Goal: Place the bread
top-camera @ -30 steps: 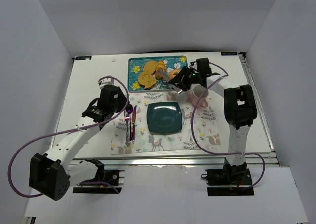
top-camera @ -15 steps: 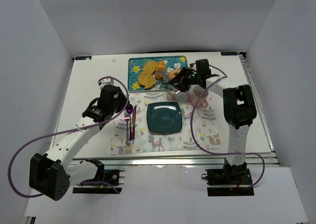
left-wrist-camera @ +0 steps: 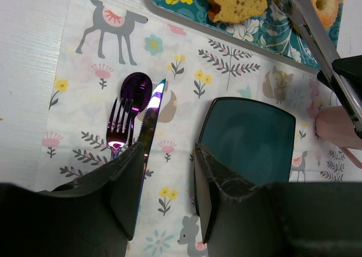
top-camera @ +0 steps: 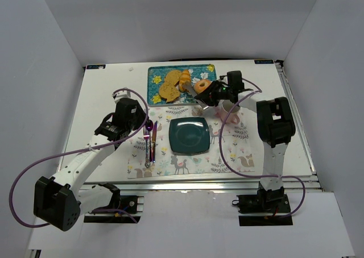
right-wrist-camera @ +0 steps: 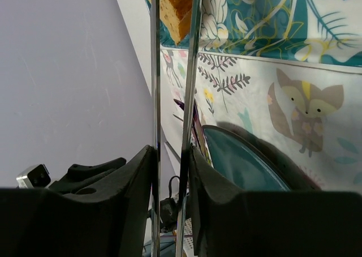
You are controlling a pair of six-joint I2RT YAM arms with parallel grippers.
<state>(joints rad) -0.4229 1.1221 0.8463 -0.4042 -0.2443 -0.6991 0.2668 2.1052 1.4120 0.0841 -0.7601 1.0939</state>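
The bread, a golden-orange croissant, lies on the teal flowered tray between the brown toast slices and a glazed donut. My right gripper is shut on a pair of metal tongs, whose arms reach over the tray. A golden-brown piece of bread sits between the tong tips; the wrist view cuts most of it off. My left gripper hangs open over the placemat, nothing between its fingers.
A dark teal square plate sits mid-placemat, to the right of the left wrist. Purple fork, spoon and knife lie left of it. A pink cup stands right of the plate, just under the right arm.
The right gripper has squeezed the tongs, so their arms stand closer together at the tray. The left arm has not moved.
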